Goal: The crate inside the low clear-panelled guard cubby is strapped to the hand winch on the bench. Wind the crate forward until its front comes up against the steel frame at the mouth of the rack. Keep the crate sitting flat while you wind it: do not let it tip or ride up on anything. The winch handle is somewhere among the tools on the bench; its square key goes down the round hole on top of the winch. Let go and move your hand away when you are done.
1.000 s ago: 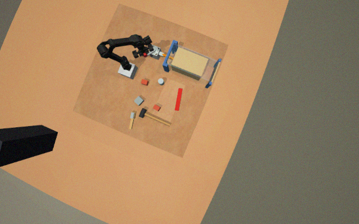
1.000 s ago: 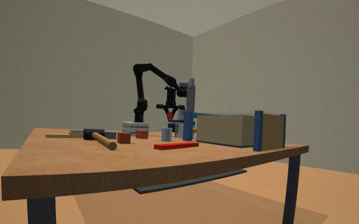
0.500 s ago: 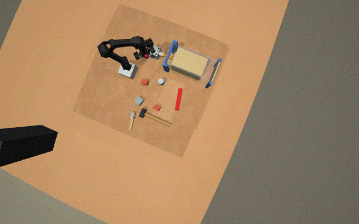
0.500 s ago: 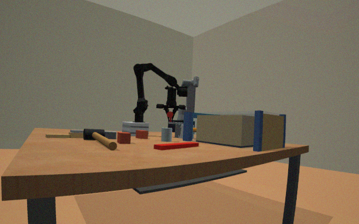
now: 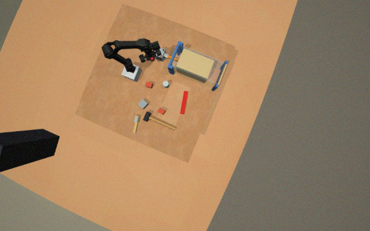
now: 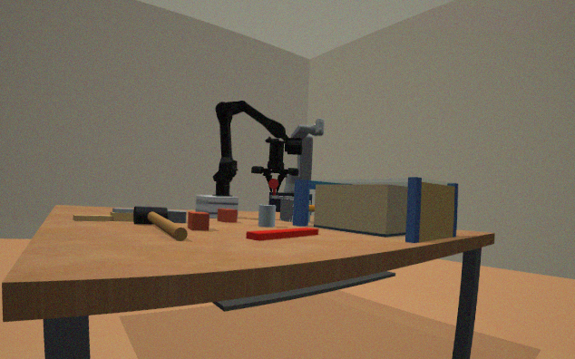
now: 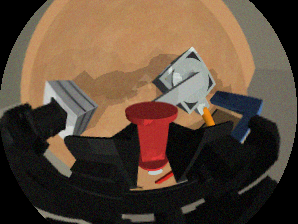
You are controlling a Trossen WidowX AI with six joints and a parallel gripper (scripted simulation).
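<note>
Small hammer (image 5: 136, 123): lay at the left in the top view, away from the winding.
Mallet (image 5: 162, 122) (image 6: 168, 225): lay beside it, apparently unneeded.
Gripper (image 5: 152, 59) (image 6: 274, 189) (image 7: 148, 119): was clenched around the red knob (image 5: 152, 59) (image 6: 274, 183) (image 7: 152, 137) of the winch handle, pointing down, presumably so the crank could be swung round.
Winch (image 5: 161, 55) (image 6: 287, 209) (image 7: 193, 95): stood before the rack; the handle appeared seated on top.
Orange strap (image 5: 172, 58) (image 6: 311, 208) (image 7: 208, 117): ran toward the crate to draw it forward.
Blue frame (image 5: 168, 69) (image 6: 301, 204) (image 7: 237, 102): marked the stopping place.
Crate (image 5: 195, 64) (image 6: 351, 206): sat inside the cubby, looking flat, its front near the frame; contact could not be told.
Writing: no brand or label was readable.
</note>
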